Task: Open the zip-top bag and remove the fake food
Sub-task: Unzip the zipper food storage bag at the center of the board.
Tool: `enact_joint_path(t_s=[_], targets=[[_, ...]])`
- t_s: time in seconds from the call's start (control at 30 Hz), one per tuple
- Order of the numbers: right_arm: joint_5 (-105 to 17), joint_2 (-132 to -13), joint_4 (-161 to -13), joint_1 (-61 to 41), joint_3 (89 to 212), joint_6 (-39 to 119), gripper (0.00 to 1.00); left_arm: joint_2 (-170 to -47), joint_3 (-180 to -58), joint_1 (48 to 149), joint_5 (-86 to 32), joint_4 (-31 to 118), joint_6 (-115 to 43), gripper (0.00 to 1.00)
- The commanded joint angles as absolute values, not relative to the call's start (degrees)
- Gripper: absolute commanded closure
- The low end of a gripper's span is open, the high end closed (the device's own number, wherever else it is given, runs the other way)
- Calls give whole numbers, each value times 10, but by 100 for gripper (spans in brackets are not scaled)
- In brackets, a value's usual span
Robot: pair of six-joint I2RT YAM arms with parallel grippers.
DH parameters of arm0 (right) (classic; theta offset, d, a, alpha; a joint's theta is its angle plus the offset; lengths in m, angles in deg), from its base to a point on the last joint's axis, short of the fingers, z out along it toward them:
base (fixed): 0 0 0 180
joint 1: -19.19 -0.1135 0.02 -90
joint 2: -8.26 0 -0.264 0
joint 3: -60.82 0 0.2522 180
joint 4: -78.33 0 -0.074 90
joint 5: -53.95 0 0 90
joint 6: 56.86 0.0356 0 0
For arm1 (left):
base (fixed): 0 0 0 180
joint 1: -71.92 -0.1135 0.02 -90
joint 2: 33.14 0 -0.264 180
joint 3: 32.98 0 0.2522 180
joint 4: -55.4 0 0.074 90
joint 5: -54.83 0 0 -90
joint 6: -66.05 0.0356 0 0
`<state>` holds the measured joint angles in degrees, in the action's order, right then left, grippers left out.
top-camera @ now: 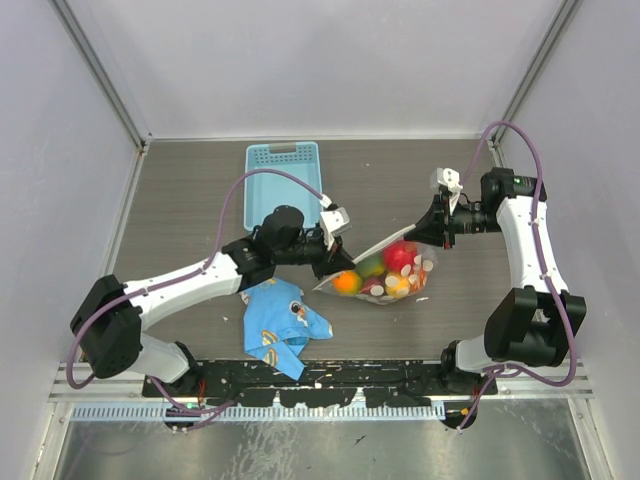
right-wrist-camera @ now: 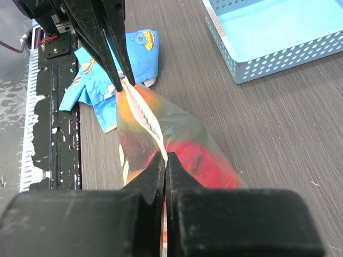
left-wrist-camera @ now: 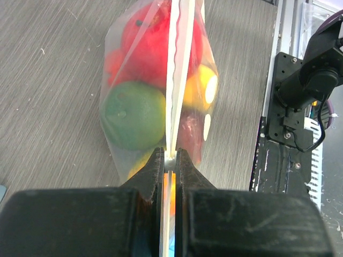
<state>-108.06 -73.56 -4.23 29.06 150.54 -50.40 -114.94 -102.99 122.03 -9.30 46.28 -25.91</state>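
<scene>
Grey wood-grain table (top-camera: 180, 200), light blue slotted basket (top-camera: 283, 170) at the far side, blue cartoon-print cloth (top-camera: 280, 325) crumpled near the arm bases. The zip-top bag (top-camera: 385, 270) is mid-table, between the arms and just right of the cloth, strung up by its top edge with the belly sagging toward the table; can't tell if the belly touches. The fake food (left-wrist-camera: 134, 112) is all inside: a red piece, a green one, orange, yellow and something dark. The white zip strip (right-wrist-camera: 143, 110) runs edge-on between the two claws. The left gripper (left-wrist-camera: 170, 158) is clamped together on one end of the strip, and the right gripper (right-wrist-camera: 165, 160) is pinched tight on the other end. The strip looks parted along the middle, with a gap between its two lips. Step in hand, as I read it, is opening the zip. Both holds are on the ends, so pulling apart along the strip would likely only tighten it. Better to keep one end anchored, let the other claw re-grab a single lip near mid-strip, and peel across the seal. Keep the mouth up so the food doesn't spill, and pull slowly since thin plastic slips.
</scene>
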Motion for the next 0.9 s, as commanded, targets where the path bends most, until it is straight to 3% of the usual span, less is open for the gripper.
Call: enact_joint_path(t_s=[0.0,0.87], targets=[[-1092,-725,-46,296,1520,-515,99,-1117,-1018,1216,-111,445,-238,100],[-1086,-726,-48,296,1514,-513,99,-1073,-956,1216,-138,399,-227,100]])
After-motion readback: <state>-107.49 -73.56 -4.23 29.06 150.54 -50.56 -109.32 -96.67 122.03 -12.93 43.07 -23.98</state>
